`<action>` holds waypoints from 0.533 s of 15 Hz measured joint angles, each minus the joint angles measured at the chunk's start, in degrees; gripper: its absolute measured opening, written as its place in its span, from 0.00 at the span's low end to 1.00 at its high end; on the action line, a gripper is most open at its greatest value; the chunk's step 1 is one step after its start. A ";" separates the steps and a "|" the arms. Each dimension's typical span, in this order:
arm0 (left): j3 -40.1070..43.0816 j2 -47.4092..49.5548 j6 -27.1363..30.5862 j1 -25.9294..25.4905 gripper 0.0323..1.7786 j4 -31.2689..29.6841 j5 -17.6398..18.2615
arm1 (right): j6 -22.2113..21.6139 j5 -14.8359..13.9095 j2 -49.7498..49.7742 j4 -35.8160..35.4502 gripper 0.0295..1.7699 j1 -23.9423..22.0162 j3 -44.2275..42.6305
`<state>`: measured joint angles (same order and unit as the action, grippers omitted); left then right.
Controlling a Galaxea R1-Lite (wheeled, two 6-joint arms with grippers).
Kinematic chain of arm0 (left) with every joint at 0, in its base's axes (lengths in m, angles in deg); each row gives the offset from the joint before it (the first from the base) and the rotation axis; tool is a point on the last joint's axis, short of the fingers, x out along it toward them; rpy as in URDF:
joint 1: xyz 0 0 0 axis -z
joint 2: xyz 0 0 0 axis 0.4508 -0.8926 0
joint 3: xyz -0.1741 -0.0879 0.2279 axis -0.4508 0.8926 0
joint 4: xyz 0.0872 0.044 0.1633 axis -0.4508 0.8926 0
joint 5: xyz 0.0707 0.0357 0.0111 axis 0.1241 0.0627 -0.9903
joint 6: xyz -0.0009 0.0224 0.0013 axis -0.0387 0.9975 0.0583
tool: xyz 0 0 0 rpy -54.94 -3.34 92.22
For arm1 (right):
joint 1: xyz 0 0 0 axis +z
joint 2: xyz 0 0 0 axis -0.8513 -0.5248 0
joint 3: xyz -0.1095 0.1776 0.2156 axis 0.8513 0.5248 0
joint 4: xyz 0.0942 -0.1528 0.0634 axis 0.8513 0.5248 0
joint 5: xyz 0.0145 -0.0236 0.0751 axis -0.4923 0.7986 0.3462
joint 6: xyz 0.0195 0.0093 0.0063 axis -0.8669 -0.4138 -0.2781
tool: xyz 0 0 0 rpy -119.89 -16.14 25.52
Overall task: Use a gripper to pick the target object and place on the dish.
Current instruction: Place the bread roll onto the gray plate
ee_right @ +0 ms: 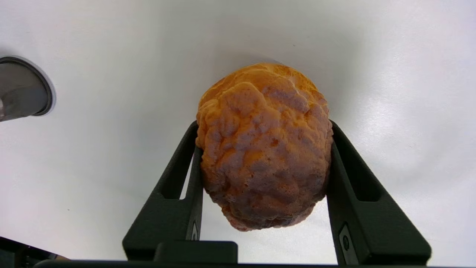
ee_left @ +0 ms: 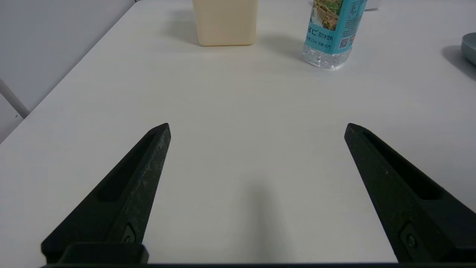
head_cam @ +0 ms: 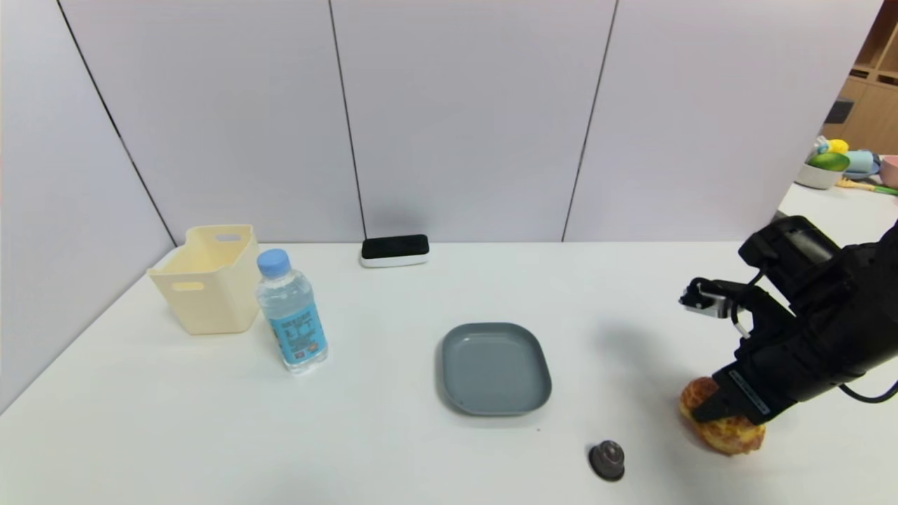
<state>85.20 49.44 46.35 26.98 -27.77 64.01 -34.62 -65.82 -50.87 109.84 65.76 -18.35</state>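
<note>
The golden-brown crusty bun (head_cam: 726,428) is at the table's front right, and my right gripper (head_cam: 710,412) is shut on it from the right. In the right wrist view the two dark fingers (ee_right: 186,163) press on both sides of the bun (ee_right: 264,145), with white table behind it. I cannot tell whether the bun is touching the table. The blue-grey rounded-square dish (head_cam: 494,368) lies empty at the table's middle, well to the left of the bun. My left gripper (ee_left: 256,126) does not show in the head view; it hangs open over bare table.
A small dark round knob (head_cam: 607,459) lies between dish and bun near the front edge, also seen from the right wrist (ee_right: 22,89). A pale yellow bin (head_cam: 210,280), a water bottle (head_cam: 291,315) and a black-and-white box (head_cam: 394,250) stand at the back left.
</note>
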 joint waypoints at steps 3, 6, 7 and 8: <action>0.00 0.00 0.02 0.00 0.95 0.00 0.00 | 0.57 0.02 2.40 -2.23 0.46 1.82 -5.21; 0.00 0.00 0.05 0.00 0.95 0.00 0.02 | 0.79 0.00 3.25 -4.21 0.46 3.13 -6.96; -0.02 0.00 0.05 0.00 0.95 0.00 0.00 | 0.83 -0.09 3.39 -4.16 0.46 3.13 -6.02; -0.02 0.00 0.02 0.00 0.95 0.00 0.02 | 0.85 -0.11 3.56 -4.21 0.46 3.24 -5.28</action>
<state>85.18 49.44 46.38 26.98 -27.77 64.03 -33.77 -65.93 -47.31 105.63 69.00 -23.63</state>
